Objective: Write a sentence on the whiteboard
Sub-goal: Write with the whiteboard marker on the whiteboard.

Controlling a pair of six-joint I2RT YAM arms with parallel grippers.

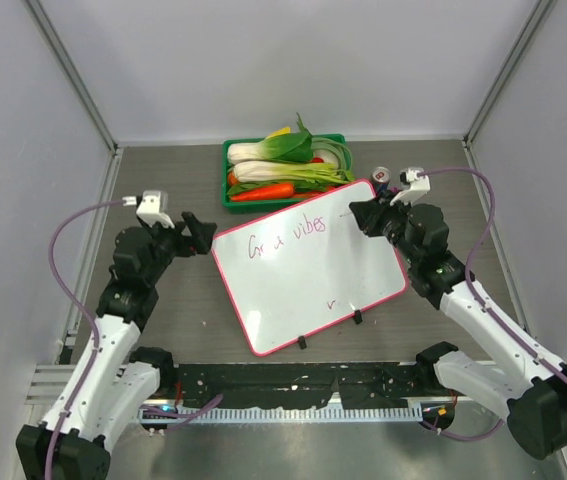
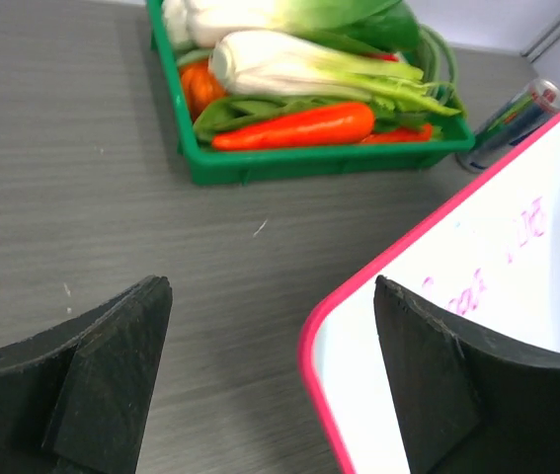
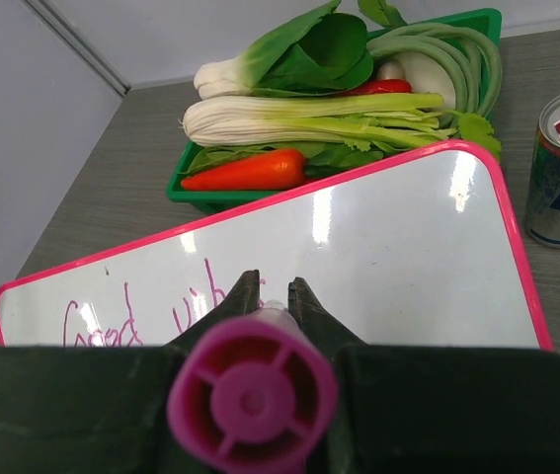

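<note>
My left arm crouches low beside the far-left corner of the whiteboard (image 1: 323,270), left pincer (image 2: 272,296) spread wide, holding nothing. My right arm bends over the board's right edge, right pincer (image 3: 275,286) clamped on a magenta marker (image 3: 252,395), just past the sentence (image 1: 288,236) reading "Good vibes".

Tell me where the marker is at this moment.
In the right wrist view the magenta marker is clamped in the right gripper, pointing at the whiteboard just right of the writing, the green vegetable tray beyond.

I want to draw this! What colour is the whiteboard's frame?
Pink-red. The frame shows best in the right wrist view.
</note>
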